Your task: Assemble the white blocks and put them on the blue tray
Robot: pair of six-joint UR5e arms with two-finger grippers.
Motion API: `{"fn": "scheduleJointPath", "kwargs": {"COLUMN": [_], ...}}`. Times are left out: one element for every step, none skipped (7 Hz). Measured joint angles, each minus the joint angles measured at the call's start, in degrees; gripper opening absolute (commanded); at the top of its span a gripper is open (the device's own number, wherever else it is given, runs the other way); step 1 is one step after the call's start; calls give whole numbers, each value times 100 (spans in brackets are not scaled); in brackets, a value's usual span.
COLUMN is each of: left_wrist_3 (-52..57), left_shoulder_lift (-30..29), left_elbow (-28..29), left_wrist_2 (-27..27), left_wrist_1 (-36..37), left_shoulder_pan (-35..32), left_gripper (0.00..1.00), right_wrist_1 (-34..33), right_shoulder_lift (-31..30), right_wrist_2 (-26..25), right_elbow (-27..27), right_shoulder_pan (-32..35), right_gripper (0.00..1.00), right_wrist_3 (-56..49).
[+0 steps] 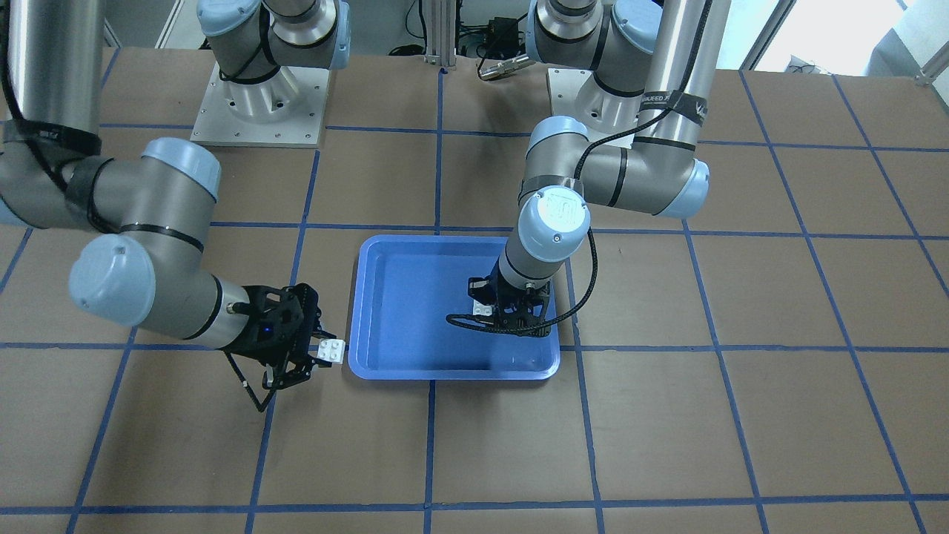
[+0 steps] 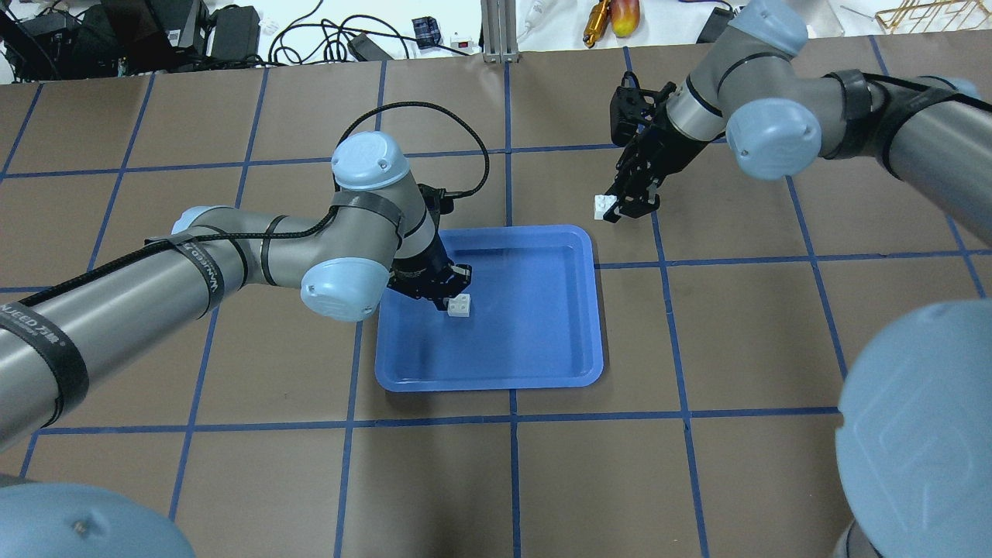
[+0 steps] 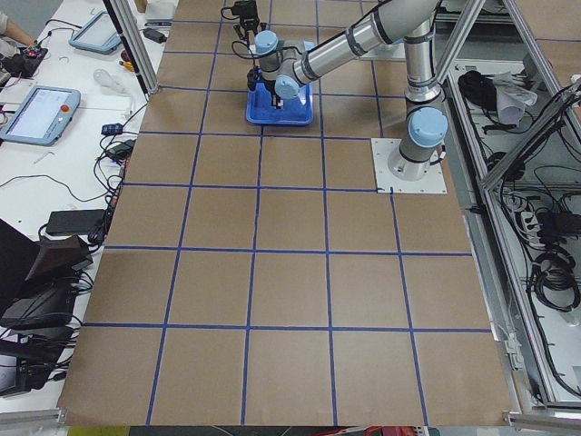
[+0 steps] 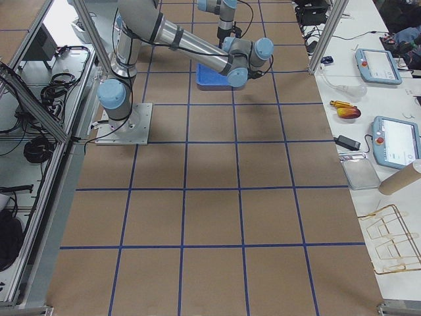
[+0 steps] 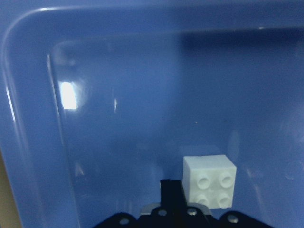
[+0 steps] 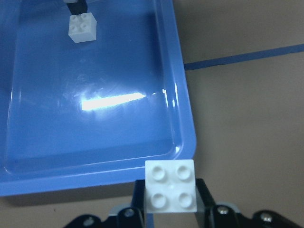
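Note:
The blue tray [image 2: 577, 310] lies mid-table. One white block [image 2: 459, 307] is in the tray, studs up, and also shows in the left wrist view [image 5: 209, 181]. My left gripper [image 2: 446, 296] is low over the tray. Its fingers [image 5: 172, 190] look closed together, with the block touching their side, not between them. My right gripper [image 2: 624, 205] is shut on the other white block [image 2: 602, 207], held studs toward the camera [image 6: 170, 186] well above the table, outside the tray's corner [image 6: 187, 142]. In the front view this block [image 1: 331, 351] is beside the tray's rim [image 1: 356, 326].
Both arm bases [image 1: 259, 96] stand on plates at the robot's side of the table. Cables and tools [image 2: 604, 19] lie beyond the far edge. Side benches hold teach pendants [image 4: 395, 141].

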Motion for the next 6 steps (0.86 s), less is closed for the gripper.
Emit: {"fn": "scheduleJointPath", "kwargs": {"left_wrist_3": [-2,16,27,41,51,88], "left_shoulder_lift": [-1,3,10,18,27,38], "left_elbow": [10,13,18,20,19,15], "left_wrist_2": [-89,-130,-146,-155,-165,-189], "left_wrist_1": [-1,-5,-6,-3,-1,-2], "left_shoulder_pan": [0,-1,-1,0,10,33], "left_gripper": [0,0,0,0,0,0], "right_wrist_1": [-714,-1430,-1889,-2186,-2401,-2558], "right_shoulder_lift": [-309,-498,-557,-530,-465,-373], "right_wrist_2": [17,18,15,13,16,25], "right_elbow": [645,1147,1414,1531,1578,1599], "right_shoulder_pan": [103,234,424,649,819,933], "right_gripper": [0,0,0,0,0,0], "right_wrist_3": [260,429,518,641,787,865]}}
